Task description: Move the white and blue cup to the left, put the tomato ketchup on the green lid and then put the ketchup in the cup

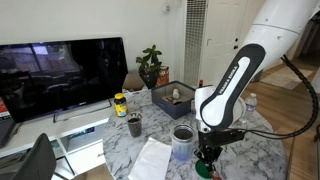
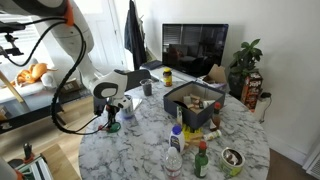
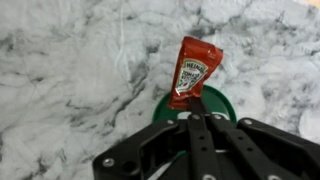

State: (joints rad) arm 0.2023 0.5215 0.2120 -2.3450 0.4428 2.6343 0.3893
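Observation:
In the wrist view my gripper (image 3: pixel 192 101) is shut on the lower edge of a red Heinz ketchup sachet (image 3: pixel 192 67). It holds the sachet roughly flat just over the flat green lid (image 3: pixel 224 103) on the marble table. In both exterior views the gripper (image 1: pixel 208 153) (image 2: pixel 112 118) points down over the green lid (image 1: pixel 203 171) (image 2: pixel 113 129) near the table edge. The white and blue cup (image 1: pixel 183 141) (image 2: pixel 127 102) stands upright right beside the gripper, apart from it.
A small dark grey cup (image 1: pixel 134 125) (image 2: pixel 147 88) stands further back. A black box of items (image 1: pixel 176 98) (image 2: pixel 195 100) sits mid-table. Several bottles (image 2: pixel 176 148) stand at one edge. White paper (image 1: pixel 152 158) lies beside the cup. A yellow jar (image 1: pixel 120 103) stands near the TV.

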